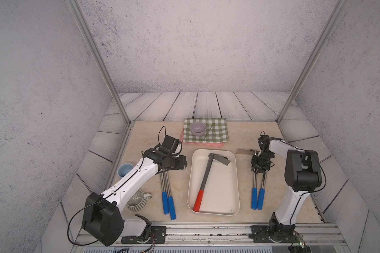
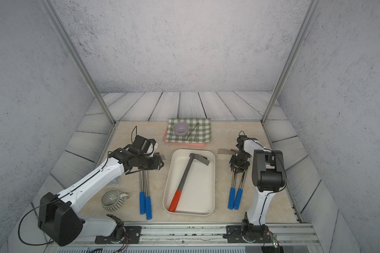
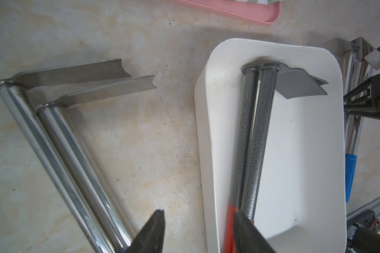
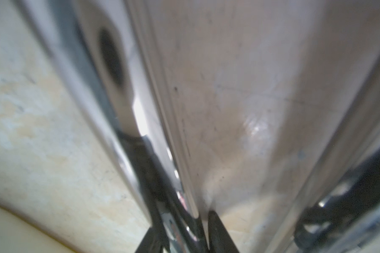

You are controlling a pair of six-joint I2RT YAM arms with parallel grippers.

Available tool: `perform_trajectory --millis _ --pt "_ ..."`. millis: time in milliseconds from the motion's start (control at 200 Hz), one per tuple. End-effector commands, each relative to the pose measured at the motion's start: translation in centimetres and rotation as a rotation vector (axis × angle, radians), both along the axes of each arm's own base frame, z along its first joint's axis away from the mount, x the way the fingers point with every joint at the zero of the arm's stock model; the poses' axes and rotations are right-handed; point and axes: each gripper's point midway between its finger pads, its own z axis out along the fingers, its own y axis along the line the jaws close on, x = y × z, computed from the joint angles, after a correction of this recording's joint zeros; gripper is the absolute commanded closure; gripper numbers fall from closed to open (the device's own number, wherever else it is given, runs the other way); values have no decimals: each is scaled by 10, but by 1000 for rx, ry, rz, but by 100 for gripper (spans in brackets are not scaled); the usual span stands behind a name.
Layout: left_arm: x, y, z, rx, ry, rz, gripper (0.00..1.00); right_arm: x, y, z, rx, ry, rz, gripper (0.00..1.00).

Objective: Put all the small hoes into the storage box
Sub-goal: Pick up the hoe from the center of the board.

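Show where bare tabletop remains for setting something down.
Bare: the strip between storage box and right blue-handled hoes, and the far right corner beyond the right gripper. Crowded: the left side, with left blue-handled hoes, striped mug and blue cup.

Worktop (image 3: 162,142): beige stone look, matt, faintly specked.
Storage box (image 3: 305,153): smooth cream-white plastic, soft sheen, just ahead of the left jaws.
Grey hoe (image 3: 261,122): metal, rough speckled matt coat; red grip smooth.
Chrome hoes (image 3: 68,140): mirror-polished metal, beside the left jaws.
Blue-gripped hoes (image 1: 254,197): bright polished shafts at the right jaws.
Tray (image 3: 250,13): smooth pink plastic.
Cloth (image 1: 215,131): woven check.
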Motion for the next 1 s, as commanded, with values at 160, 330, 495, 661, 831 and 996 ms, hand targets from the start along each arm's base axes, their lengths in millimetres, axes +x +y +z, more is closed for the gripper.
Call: perform_trajectory --millis 160,330,495,661,831,996 --pt "-4 7 3 -4 -5 13 46 2 -3 6 -22 -3 19 73" --pt "-5 9 4 -4 -9 18 46 6 1 26 -15 -33 40 78" --pt "-6 10 7 -9 -16 22 46 8 8 63 1 -94 56 80" --pt "-8 11 10 -14 -22 25 46 1 13 107 12 -156 56 82" --pt "-9 13 13 -18 -31 33 46 -17 20 146 32 -193 48 83" --pt "-11 16 17 -20 -43 40 46 -33 36 174 56 -212 66 84"
